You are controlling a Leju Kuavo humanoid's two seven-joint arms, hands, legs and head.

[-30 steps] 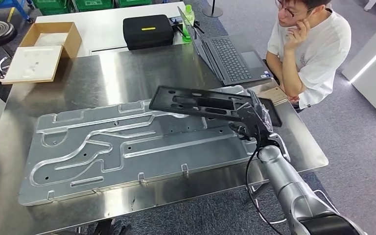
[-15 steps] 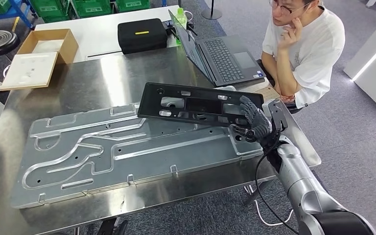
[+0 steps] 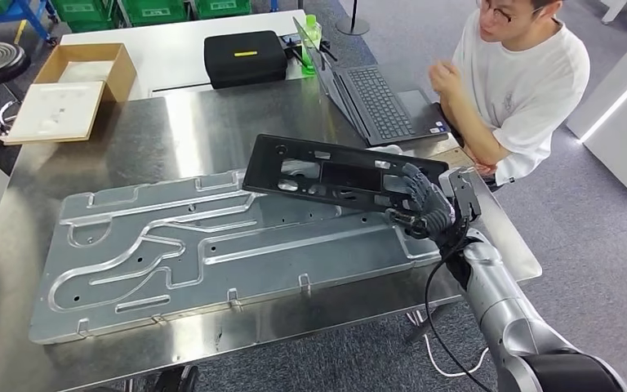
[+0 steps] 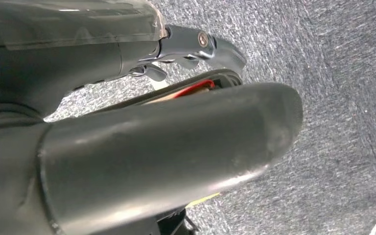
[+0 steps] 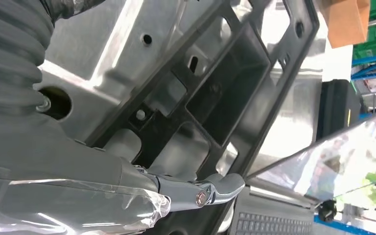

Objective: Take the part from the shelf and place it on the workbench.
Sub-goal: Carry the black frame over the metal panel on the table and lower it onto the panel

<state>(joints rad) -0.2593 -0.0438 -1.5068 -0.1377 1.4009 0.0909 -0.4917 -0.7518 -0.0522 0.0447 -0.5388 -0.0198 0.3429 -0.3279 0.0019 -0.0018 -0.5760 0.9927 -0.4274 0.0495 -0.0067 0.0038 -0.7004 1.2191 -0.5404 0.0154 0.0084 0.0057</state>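
Observation:
The part is a long black plastic frame (image 3: 335, 173) with several cut-outs. My right hand (image 3: 427, 208) grips its right end and holds it tilted in the air, over the right half of a large aluminium plate (image 3: 212, 245) lying on the steel workbench (image 3: 131, 139). In the right wrist view the frame (image 5: 215, 93) stretches away from my right hand (image 5: 78, 166), with the plate (image 5: 107, 39) beneath it. My left hand (image 4: 127, 127) hangs over grey carpet with nothing in it, its fingers (image 4: 196, 44) apart from the thumb.
A person (image 3: 522, 90) sits at the bench's far right corner beside an open laptop (image 3: 375, 98). Behind it are a black case (image 3: 245, 53) and a green bottle (image 3: 312, 33). A cardboard box (image 3: 90, 65) and a white board (image 3: 49, 110) lie at the far left.
The frame has tipped from nearly edge-on so that its open face is turned up toward me, still in my right hand. The person's hand has come down from the face. My view shifted slightly.

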